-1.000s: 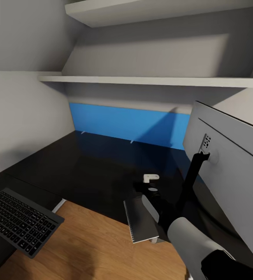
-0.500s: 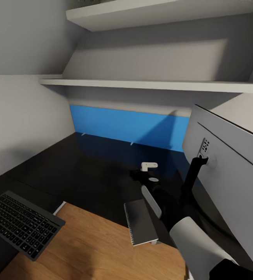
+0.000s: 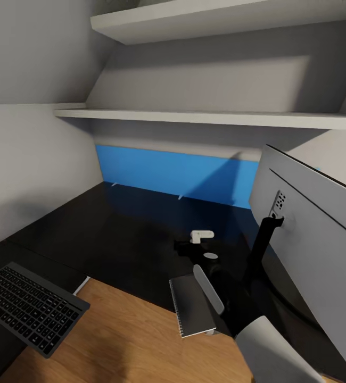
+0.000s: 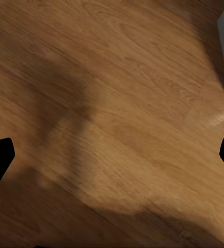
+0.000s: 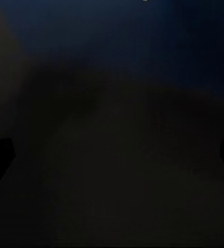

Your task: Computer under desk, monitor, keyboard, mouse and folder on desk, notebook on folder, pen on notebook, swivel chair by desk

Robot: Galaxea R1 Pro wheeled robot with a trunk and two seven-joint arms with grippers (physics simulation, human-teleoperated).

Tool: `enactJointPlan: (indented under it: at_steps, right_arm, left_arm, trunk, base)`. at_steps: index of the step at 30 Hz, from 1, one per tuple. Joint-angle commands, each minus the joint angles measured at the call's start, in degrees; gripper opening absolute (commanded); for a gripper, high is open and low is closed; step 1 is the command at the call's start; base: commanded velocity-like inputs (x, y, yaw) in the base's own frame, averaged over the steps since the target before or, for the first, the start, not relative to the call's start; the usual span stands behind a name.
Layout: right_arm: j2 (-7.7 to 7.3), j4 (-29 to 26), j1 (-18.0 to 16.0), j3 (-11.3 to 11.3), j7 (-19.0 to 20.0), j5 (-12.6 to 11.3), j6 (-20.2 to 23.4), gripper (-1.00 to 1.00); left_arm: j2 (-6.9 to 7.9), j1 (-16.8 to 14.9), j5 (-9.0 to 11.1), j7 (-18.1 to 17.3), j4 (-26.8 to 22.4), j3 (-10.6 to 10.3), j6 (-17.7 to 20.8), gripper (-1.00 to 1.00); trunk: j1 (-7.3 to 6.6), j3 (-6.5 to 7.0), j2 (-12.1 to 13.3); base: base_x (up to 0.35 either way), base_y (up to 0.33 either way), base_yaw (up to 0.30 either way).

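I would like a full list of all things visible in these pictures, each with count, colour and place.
desk: one, glossy black, below the shelves
keyboard: one, dark grey keys, desk's near left part
notebook: one, grey, desk's front edge, partly over the floor
monitor: one, silver-grey back, desk's right side
blue panel: one, bright blue, against the back wall
shelves: two, white, on the wall
floor: one, light wood
left hand: open, above the floor
right hand: open, above the desk
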Motion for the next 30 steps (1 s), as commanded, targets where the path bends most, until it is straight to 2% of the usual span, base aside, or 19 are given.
enactJointPlan:
  at_steps: [1,10,16,23,30]
  right_arm:
    - [-0.03,-0.11,0.18,0.14,-0.55,-0.59,0.12,1.0]
    - [-0.05,-0.22,3.54,0.07,-0.31,-0.51,-0.5,1.0]
    - [-0.15,-0.19,5.73,0.06,-0.31,-0.5,-4.03,1.0]
    - [-0.57,-1.29,7.14,0.2,-0.66,-0.18,-7.88,1.0]
    - [-0.77,-1.86,7.34,0.23,-0.75,0.12,-8.42,1.0]
  left_arm:
    - [0.03,-0.04,0.2,0.42,0.02,-0.5,-0.23,1.0]
    - [-0.02,-0.04,0.16,0.42,0.02,-0.66,-0.23,1.0]
    - [0.01,-0.04,0.1,0.42,0.02,-0.65,-0.24,1.0]
    - [0.06,-0.04,0.12,0.42,0.02,-0.56,-0.25,1.0]
    - [0.24,-0.04,0.15,0.42,0.02,-0.44,-0.31,1.0]
  trunk:
    - [0.0,-0.06,-0.03]
    - [0.0,-0.06,-0.03]
    - [0.0,0.03,-0.03]
    - [0.0,0.08,-0.03]
    - [0.0,0.09,-0.03]
  base:
    - [0.0,0.0,0.0]
    - [0.0,0.0,0.0]
    - [0.0,0.0,-0.011]
    - [0.0,0.0,-0.005]
    - [0.0,0.0,0.0]
